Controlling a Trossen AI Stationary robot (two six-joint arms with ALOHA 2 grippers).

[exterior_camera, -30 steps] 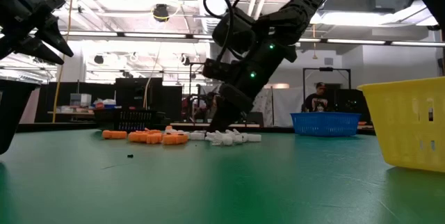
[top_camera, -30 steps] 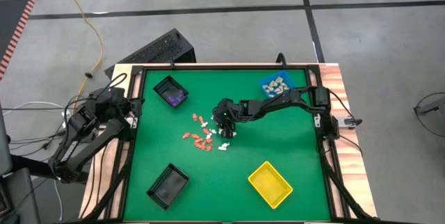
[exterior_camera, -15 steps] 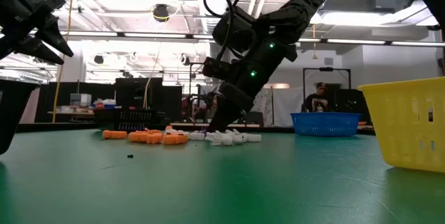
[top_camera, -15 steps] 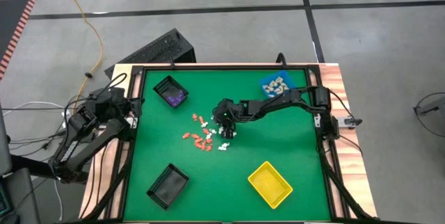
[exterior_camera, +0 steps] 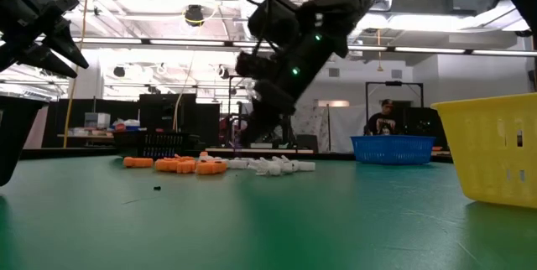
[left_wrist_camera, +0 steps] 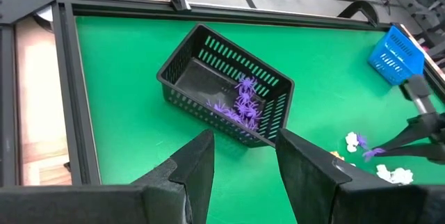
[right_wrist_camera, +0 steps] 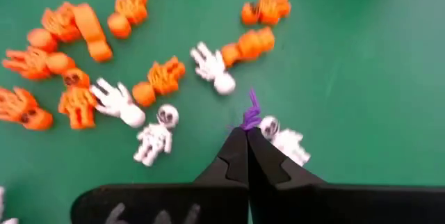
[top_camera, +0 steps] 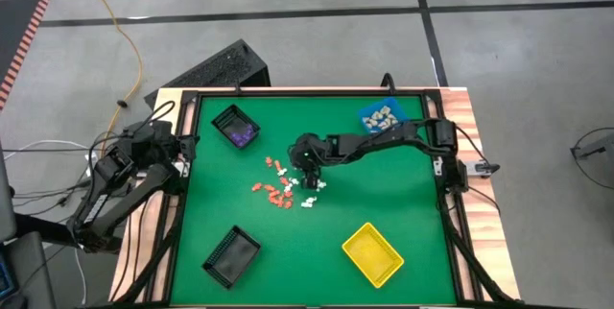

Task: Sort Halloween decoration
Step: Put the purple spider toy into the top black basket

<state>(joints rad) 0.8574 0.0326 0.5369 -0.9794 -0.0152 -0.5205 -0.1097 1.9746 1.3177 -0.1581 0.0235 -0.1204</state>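
The Halloween decoration lies as a loose pile of small orange and white pieces point(top_camera: 281, 188) mid-table, also in the right wrist view point(right_wrist_camera: 139, 88). My right gripper point(right_wrist_camera: 247, 135) hangs above the pile's right side point(top_camera: 305, 163), shut on one purple piece point(right_wrist_camera: 251, 115). Other purple pieces point(left_wrist_camera: 242, 104) lie in the black bin point(top_camera: 235, 125) at the far left. My left gripper point(left_wrist_camera: 243, 168) waits open over the table's left edge, near that bin. My right gripper pinches the purple piece between its two fingertips point(right_wrist_camera: 240, 147), by the piece's near end point(right_wrist_camera: 249, 124). The fingers slant downward from the table's right. The rest of the piece sticks out past the tips, lifted clear of the table point(left_wrist_camera: 368, 152).
A blue bin point(top_camera: 381, 117) with beige pieces stands at the far right. A yellow bin point(top_camera: 372, 253) stands near right and a second black bin point(top_camera: 231, 254) near left. Bare green table point(top_camera: 403, 194) lies between them. A person point(exterior_camera: 386, 119) shows in the room beyond.
My right gripper has risen from the pile's right side and drawn a little toward the table's far edge. The purple piece is now lifted clear of the table. The orange and white pieces lie as before.
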